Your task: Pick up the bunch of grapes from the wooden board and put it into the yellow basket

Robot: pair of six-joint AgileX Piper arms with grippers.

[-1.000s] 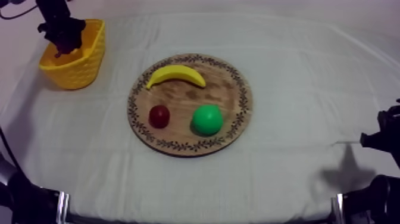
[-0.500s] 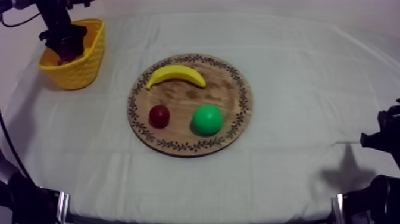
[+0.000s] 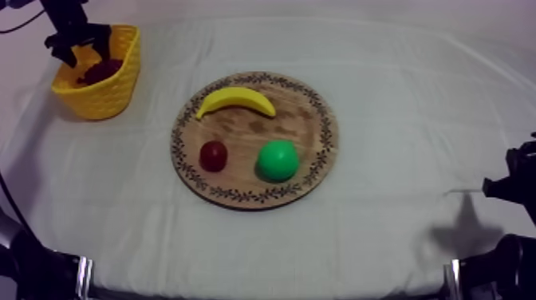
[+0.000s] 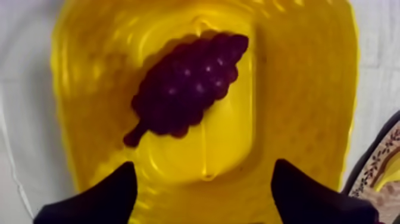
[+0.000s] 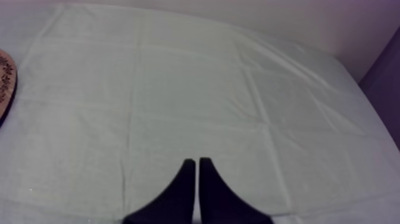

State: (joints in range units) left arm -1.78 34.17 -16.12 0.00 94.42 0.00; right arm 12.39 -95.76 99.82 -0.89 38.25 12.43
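Black all over, sparsely marked.
Far left of the wooden board (image 3: 319, 120), the left arm (image 3: 65, 14) is seen as a boxy black column, and the fingers (image 4: 101, 199) of the left gripper (image 4: 203, 170) are shown as two broad black wedges with blunt tips. Right of the board, the right gripper (image 5: 194, 159) is shown as one slim black wedge, split by a thin pale seam. In front of the board, at both sides, bulky black arm parts (image 3: 32, 267) are each marked by a pale upright band (image 3: 80, 273).
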